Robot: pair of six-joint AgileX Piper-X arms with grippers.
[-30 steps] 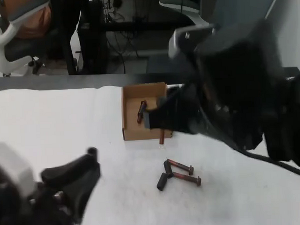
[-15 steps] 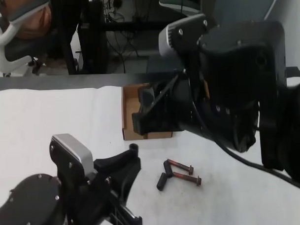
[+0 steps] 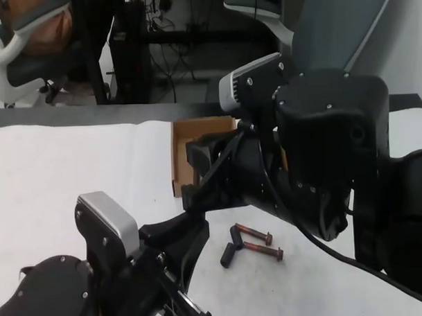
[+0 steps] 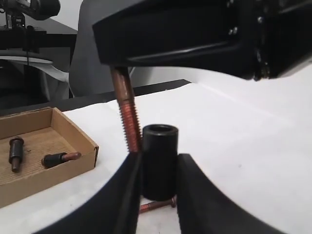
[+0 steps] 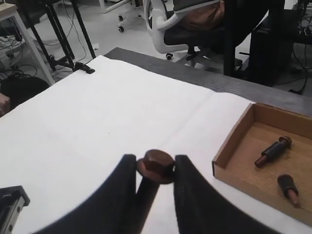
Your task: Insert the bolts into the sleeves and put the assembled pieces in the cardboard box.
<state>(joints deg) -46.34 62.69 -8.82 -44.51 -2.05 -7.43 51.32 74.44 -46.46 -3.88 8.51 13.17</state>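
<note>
My left gripper (image 4: 159, 170) is shut on a black sleeve (image 4: 159, 158), held upright with its bore facing up. My right gripper (image 5: 155, 170) is shut on a copper bolt (image 5: 156, 166) just under its hexagonal head. The bolt's threaded shank (image 4: 126, 114) hangs down from the right gripper and lies along the sleeve's side, not inside the bore. In the high view the left gripper (image 3: 189, 235) is just below the right gripper (image 3: 198, 179), in front of the cardboard box (image 3: 180, 155). Two assembled pieces (image 5: 273, 151) lie in the box.
Two more bolts and two loose black sleeves lie on the white cloth (image 3: 73, 170) in front of the box. The right arm's bulk hides the box's right part. Office chairs and desk legs stand beyond the bench's far edge.
The left arm has come up and forward with the sleeve. The right arm has shifted left and down until the bolt is beside the sleeve.
</note>
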